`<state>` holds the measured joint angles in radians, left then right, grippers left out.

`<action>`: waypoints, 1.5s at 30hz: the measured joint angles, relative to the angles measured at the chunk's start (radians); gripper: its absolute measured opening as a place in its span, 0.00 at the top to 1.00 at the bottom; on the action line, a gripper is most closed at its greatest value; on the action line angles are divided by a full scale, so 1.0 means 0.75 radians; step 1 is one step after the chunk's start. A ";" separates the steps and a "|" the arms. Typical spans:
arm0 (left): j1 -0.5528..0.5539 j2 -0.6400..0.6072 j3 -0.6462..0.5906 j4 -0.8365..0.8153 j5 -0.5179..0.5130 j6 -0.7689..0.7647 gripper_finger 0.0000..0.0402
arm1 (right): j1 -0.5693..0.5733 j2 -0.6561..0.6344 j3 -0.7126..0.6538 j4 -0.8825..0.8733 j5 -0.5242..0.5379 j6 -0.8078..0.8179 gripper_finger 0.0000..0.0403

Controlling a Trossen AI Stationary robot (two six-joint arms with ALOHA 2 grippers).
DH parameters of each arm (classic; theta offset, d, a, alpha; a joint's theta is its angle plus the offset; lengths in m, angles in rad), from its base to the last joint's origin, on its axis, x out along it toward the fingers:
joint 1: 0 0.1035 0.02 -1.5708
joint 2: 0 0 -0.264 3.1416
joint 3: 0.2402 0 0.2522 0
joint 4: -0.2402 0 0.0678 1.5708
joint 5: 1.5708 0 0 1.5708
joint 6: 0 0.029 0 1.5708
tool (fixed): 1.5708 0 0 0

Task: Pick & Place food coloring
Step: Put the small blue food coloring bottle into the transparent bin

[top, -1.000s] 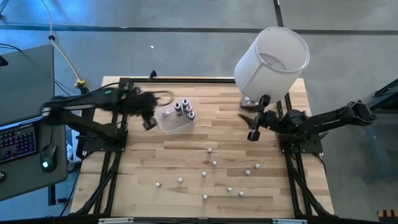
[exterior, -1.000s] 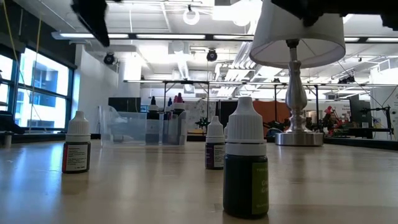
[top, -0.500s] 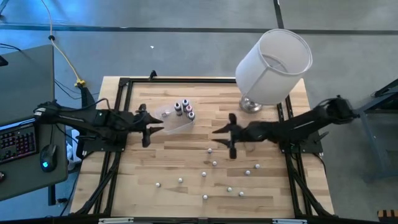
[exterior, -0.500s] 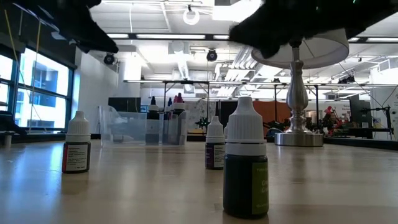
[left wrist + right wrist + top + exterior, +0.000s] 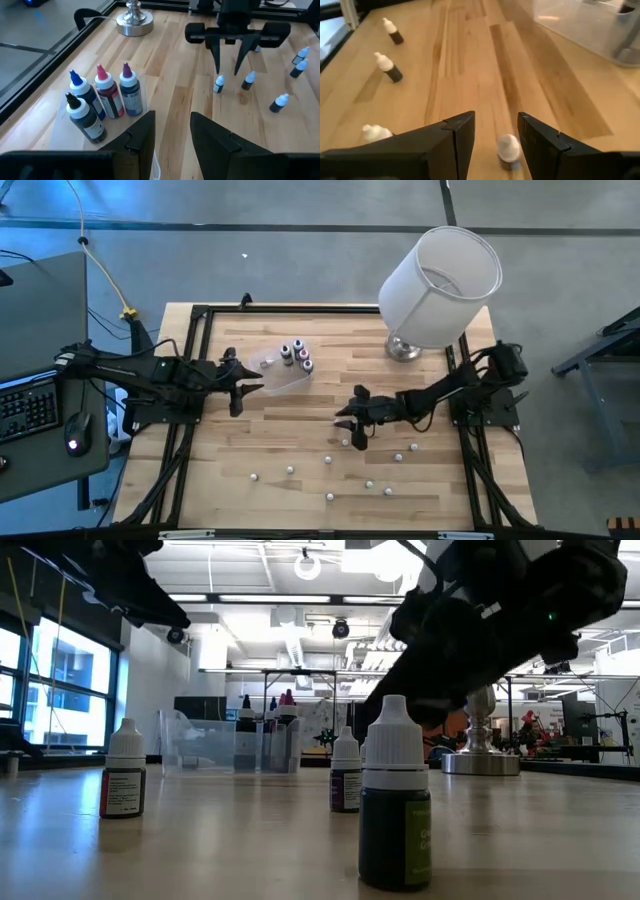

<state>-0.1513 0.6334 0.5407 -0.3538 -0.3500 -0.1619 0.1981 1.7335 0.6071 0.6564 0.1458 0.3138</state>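
Observation:
Four food coloring bottles with blue, pink, purple and dark tops stand upright in the clear tub. Several small white-capped bottles stand scattered on the wood table, and three show close in the low view. My left gripper is open, level, just left of the tub; its fingers frame the view. My right gripper is open and low over the table's middle. One small bottle stands between its fingers, touching neither as far as shows.
A lamp with a big white shade and a metal base stands at the far right. Black frame rails edge the table. More small bottles dot the near half. Bare wood lies between the tub and my right gripper.
My right gripper has swung from beside the lamp base toward the table's middle and near edge and has come down low over the small bottles. My left gripper has drawn back from over the tub a little toward the near-left, then stayed still.

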 joint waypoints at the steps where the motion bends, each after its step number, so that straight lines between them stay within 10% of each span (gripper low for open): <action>1: 0.000 0.000 0.000 0.000 0.000 0.000 0.70 | 0.002 0.019 0.000 0.030 -0.009 0.000 0.65; 22: 0.000 0.000 0.000 -0.012 0.003 -0.001 0.70 | 0.002 0.180 -0.001 0.062 0.087 0.055 0.73; 32: 0.000 0.000 0.000 -0.021 0.003 -0.001 0.70 | 0.002 0.129 0.020 0.176 -0.042 -0.095 0.62; 45: 0.000 0.000 0.001 -0.019 0.002 -0.001 0.70 | 0.016 0.230 0.286 -0.248 -0.143 -0.201 0.54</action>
<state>-0.1513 0.6334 0.5411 -0.3680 -0.3485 -0.1623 0.2104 1.9060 0.8216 0.4706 0.0386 0.1629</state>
